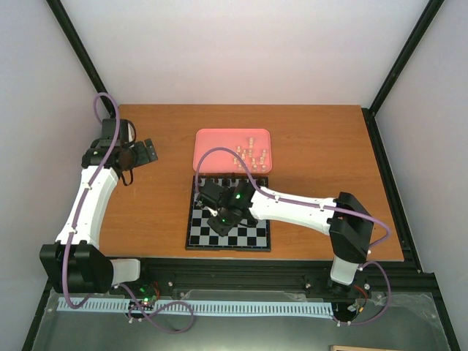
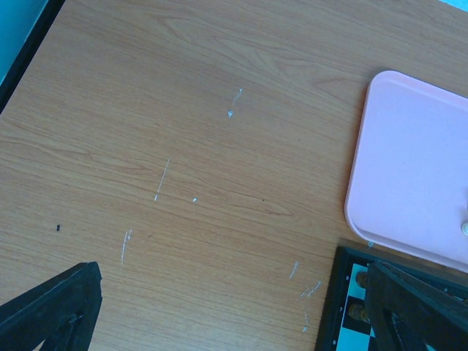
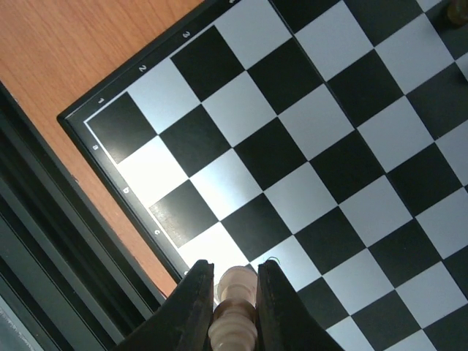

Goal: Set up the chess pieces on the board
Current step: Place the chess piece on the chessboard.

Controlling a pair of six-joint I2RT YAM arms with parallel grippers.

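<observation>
1. My right gripper [image 3: 234,272] is clamped on one cream chess piece [image 3: 234,303], its two fingers [image 3: 196,292] pressed against the piece's sides.
2. The held piece sits over the row of squares along the near side of the board [image 3: 307,139], a few squares in from the board's near-left corner. I cannot tell whether its base touches the surface.
3. From overhead, the board [image 1: 252,235] lies at the middle of the table's [image 1: 314,139] near edge. My right arm stretches across it from the right, and the right gripper [image 1: 219,216] is over the board's left half.
4. The other cream chess pieces [image 1: 248,155] lie scattered in the right half of a pink tray [image 1: 212,146]. The tray sits just beyond the board, toward the table's far edge.
5. My left gripper [image 1: 142,153] hangs over bare wood near the table's left edge, well to the left of the tray and clear of every piece.
6. In the left wrist view, the left gripper [image 2: 230,292] has its fingers [image 2: 58,307] spread wide apart with nothing between them. The tray's [image 2: 409,161] corner and the board's [image 2: 333,307] far-left corner show at the right.
7. Small dark pieces [image 2: 357,281] stand on the squares at that far-left corner.
</observation>
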